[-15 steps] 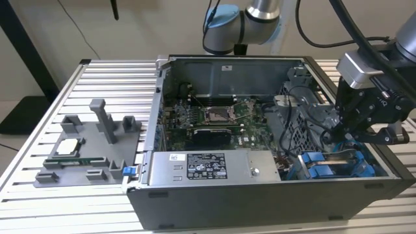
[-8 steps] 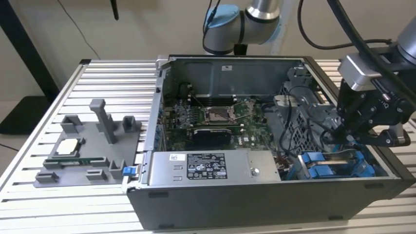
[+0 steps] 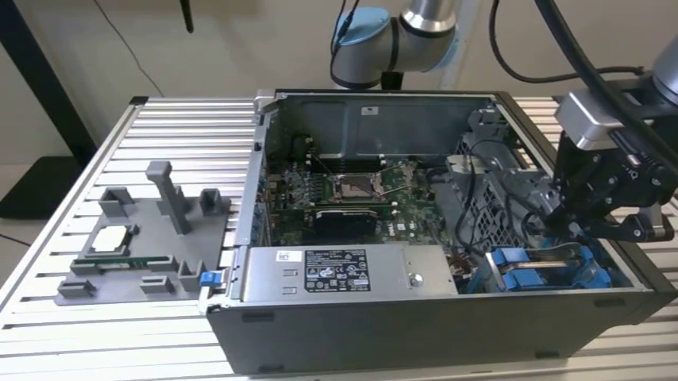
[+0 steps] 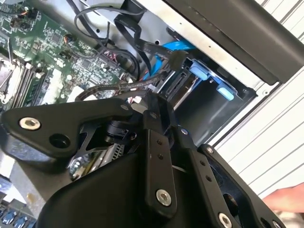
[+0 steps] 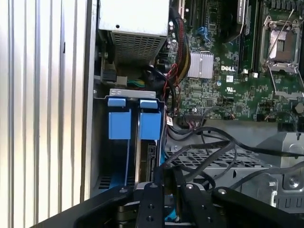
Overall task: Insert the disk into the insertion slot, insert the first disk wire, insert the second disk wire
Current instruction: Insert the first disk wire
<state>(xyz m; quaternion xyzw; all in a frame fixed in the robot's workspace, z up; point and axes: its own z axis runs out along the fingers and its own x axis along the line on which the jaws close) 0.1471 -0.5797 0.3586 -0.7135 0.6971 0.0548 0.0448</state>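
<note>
Ribbed aluminium slats make up the table (image 3: 63,238), and on it sits an open case (image 3: 424,333), board and cabling laid bare. The claw (image 3: 567,230) hangs low in the case's corner, past the end of the grey supply box (image 3: 339,274). In both wrist views its tips are drawn narrow, nearly together (image 4: 153,102). Black wires (image 4: 109,88) run right past them, and I cannot tell whether one is pinched.

The disk (image 5: 151,161) looks to be already seated in the slot (image 5: 126,93) in that same corner of the case, just under the claw. A black plug (image 4: 176,58) dangles close by it on a blue lead; whether it is pushed home I can't make out.

The disk stands on edge, not flat. Its long axis runs along the case wall nearest the exterior camera. Its blue tabs (image 5: 150,124) point toward the supply box and the middle of the case.

I'd judge the disk stiff and dense for its size, and no friend of knocks. It is best taken by the blue carrier (image 3: 519,278) or its tabs, never by the flat face or the contacts. The wires are another matter: limp and springy, liable to twist away. I'd hold one by the hard body of its plug, square to the socket.
</note>
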